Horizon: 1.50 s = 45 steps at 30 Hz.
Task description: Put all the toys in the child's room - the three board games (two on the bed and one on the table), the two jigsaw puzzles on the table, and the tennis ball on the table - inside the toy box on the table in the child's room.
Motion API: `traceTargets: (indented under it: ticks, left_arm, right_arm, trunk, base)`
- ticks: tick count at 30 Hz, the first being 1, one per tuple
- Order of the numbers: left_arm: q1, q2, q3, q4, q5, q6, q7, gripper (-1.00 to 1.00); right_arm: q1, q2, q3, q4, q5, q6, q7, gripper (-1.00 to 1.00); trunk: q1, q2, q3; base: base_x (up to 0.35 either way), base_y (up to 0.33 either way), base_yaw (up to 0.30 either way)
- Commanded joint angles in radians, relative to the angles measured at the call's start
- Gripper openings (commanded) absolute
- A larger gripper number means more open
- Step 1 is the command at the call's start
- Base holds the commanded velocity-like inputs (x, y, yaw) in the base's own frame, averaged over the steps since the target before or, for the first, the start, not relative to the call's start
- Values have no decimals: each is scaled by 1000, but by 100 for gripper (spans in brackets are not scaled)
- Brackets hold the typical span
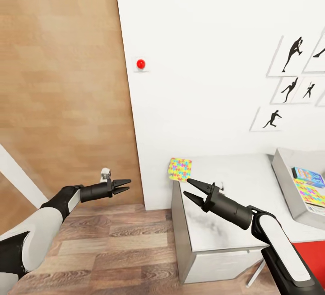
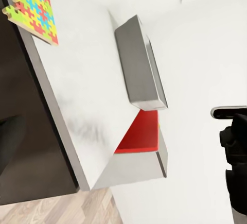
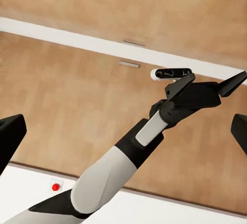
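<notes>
approach to the last jigsaw puzzle, both arms empty

head view: counter (image 1: 234, 195) at 4 o'clock, against the white wall. one jigsaw puzzle (image 1: 179, 169) lies on its far-left corner, overhanging the edge. toy box (image 1: 289, 186) at 3 o'clock on the counter already holds a board game (image 1: 308, 175) and a second puzzle (image 1: 309, 193). right gripper (image 1: 190, 188) hovers over the counter just short of the corner puzzle, jaws released, nothing held. left gripper (image 1: 124, 186) hangs off the counter over the wood floor (image 1: 113, 236), jaws wide open, empty.

left wrist view: puzzle corner and the toy box's grey wall show on the counter.

right wrist view: left arm against the brown door (image 3: 77, 105).

judgement: the thin mat is best pinched at the overhanging edge; approach low, level, avoid pushing it off.
</notes>
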<state>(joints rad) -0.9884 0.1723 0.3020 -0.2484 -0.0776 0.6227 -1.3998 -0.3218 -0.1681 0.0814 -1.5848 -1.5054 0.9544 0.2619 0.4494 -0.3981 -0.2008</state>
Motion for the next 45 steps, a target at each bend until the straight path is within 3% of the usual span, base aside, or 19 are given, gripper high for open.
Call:
traceTargets:
  ticks: [1, 25, 45]
  left_arm:
    - [-1, 0, 6, 0, -8, 11, -5, 100]
    - [-1, 1, 8, 0, -8, 11, -5, 100]
    - [-1, 1, 7, 0, -8, 11, -5, 100]
  right_arm:
    - [-1, 0, 0, 0, 8, 0, 9, 100]
    - [-1, -1, -1, 0, 9, 0, 8, 100]
    - [-1, 0, -2, 0, 11, -11, 4, 100]
  trunk:
    - [1, -2, 0]
    - [1, -2, 32]
    - [1, -2, 35]
  base:
    - [0, 0, 73]
    - [0, 0, 110]
    - [0, 0, -199]
